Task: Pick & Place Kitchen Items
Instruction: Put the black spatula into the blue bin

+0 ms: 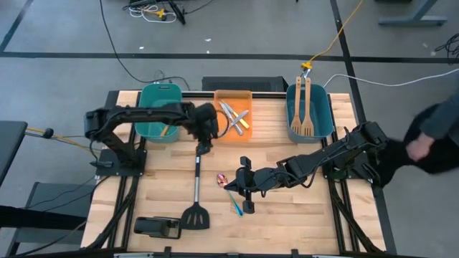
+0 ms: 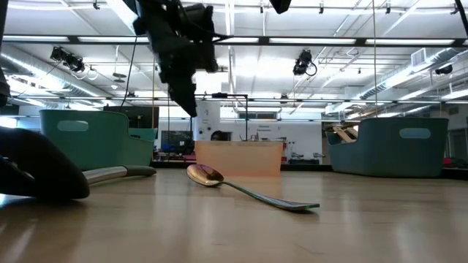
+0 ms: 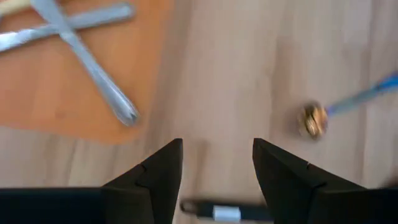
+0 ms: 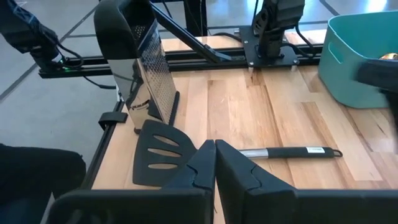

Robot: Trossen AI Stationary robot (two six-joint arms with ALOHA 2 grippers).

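A black spatula with a steel handle (image 1: 196,188) lies flat on the table, blade toward the near edge. My left gripper (image 1: 204,145) is open above the handle's far end (image 3: 225,212), touching nothing. A spoon with a shiny bowl and a blue handle (image 1: 231,195) lies flat on the table and also shows in the low view (image 2: 245,189). My right gripper (image 4: 215,157) is shut and points toward the table's left edge above the spoon; nothing shows between its fingers. Two light-wood spatulas (image 1: 302,107) lie in the right teal bin (image 1: 327,118). Silver utensils lie crossed in the orange bin (image 1: 224,135).
A steel box grater (image 1: 155,227) stands at the near left corner beside the spatula's blade. A left teal bin (image 1: 149,118) stands at the far left with a utensil (image 1: 164,130) in it. A person (image 1: 436,136) stands beyond the table's right edge.
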